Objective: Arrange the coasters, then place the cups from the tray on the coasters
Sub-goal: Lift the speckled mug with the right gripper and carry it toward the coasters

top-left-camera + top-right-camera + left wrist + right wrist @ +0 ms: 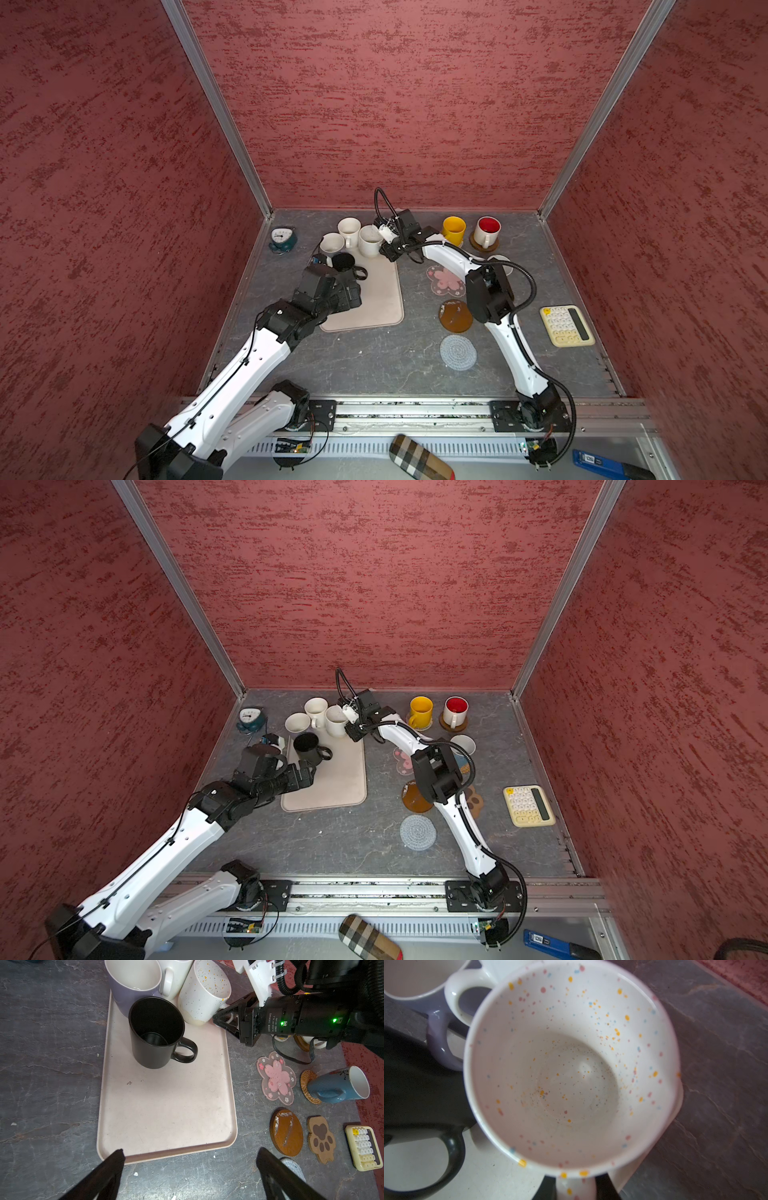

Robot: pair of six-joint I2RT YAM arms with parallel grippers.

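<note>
The left gripper (190, 1152) hangs spread wide over the tray's (166, 1115) 9 o'clock side. A flower coaster (276, 1078) lies at its 3 o'clock. At 12 o'clock crowd four empty mugs: black mug (155, 1032), lavender mug (124, 987), white mug (174, 972), speckled mug (202, 995). The right gripper (220, 1019), lettered DAMIAO, pinches the speckled mug's handle.

In a top view, the tray (382, 299) is left bare from its middle to 6 o'clock, and open worktop (374, 365) is found past that edge. Its 12 o'clock end is crowded by the speckled mug (370, 241), white mug (348, 228), lavender mug (331, 243) and black mug (344, 262). At 3 o'clock, passage is barred by the right arm (449, 253), stretched above the pink flower coaster (446, 280).
</note>
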